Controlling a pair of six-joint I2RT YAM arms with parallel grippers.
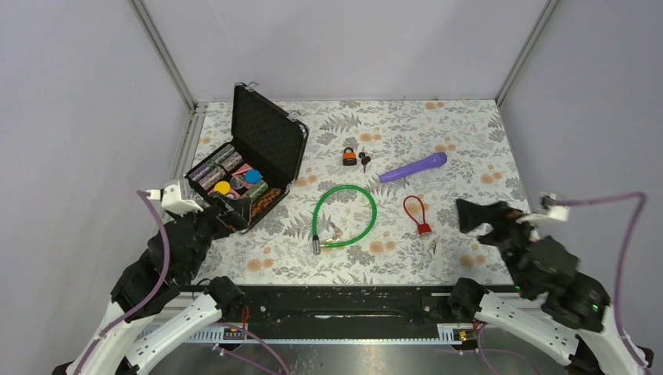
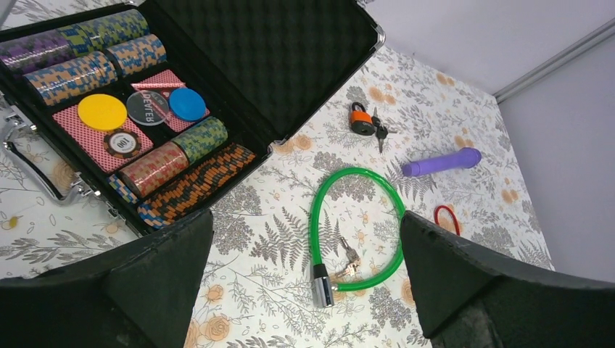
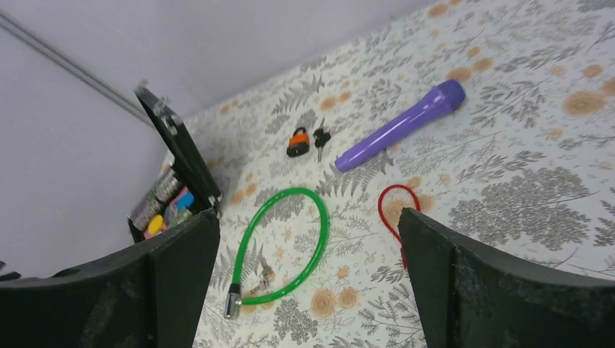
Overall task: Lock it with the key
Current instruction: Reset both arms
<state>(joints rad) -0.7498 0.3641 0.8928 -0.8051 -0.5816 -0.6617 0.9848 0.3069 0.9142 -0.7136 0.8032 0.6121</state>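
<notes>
The orange padlock (image 1: 349, 157), with its keys (image 1: 363, 162) beside it, lies toward the counter's far edge. The green cable lock (image 1: 374, 212) lies mid-counter, between the grippers. The left gripper (image 1: 221, 217) near the left edge and the right gripper (image 1: 478, 223) near the right edge are both spread wide and empty.

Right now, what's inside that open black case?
The case holds rows of poker chips, plus a yellow disc, blue disc and dealer button on red-patterned cards. Anything beneath them is covered.
</notes>
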